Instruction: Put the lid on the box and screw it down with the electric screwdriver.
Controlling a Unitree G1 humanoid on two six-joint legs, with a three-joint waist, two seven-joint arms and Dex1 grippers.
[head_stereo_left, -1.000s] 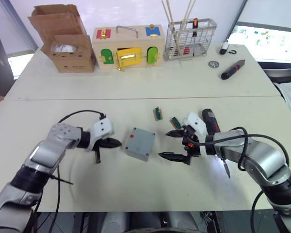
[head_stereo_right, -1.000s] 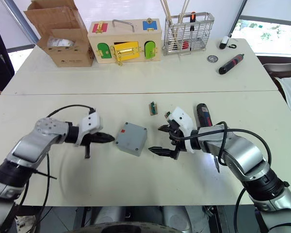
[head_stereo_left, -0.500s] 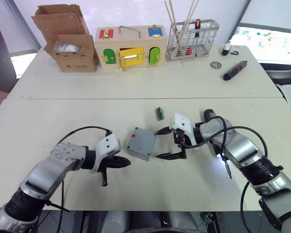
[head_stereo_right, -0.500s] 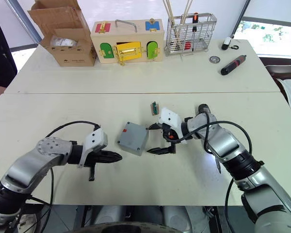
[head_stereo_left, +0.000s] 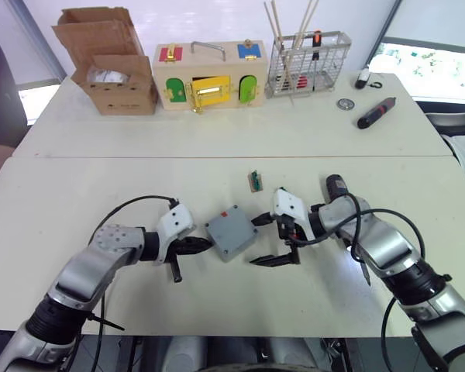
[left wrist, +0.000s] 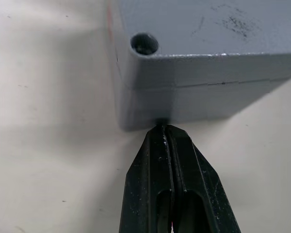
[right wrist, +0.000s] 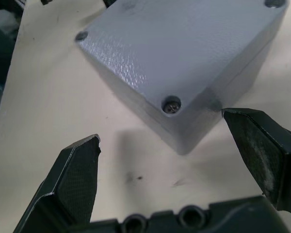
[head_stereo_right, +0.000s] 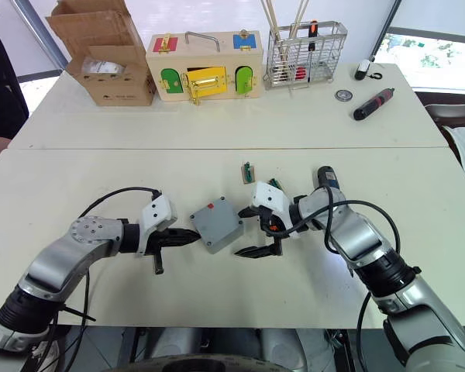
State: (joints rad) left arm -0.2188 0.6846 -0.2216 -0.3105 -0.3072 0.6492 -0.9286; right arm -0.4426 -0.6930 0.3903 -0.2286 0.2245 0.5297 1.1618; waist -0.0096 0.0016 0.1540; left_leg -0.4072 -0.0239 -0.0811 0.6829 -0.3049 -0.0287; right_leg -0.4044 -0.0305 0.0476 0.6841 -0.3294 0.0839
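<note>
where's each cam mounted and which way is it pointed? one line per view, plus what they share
Left eye view: on the head, facing forward and down over the table; both arms show, left gripper and right gripper flanking the box.
Right eye view: the head's other eye, same scene.
Left wrist view: along the shut fingers, tips at the box's side wall.
Right wrist view: along the open fingers, facing a box corner with a screw.
Shared: all four show the box.
</note>
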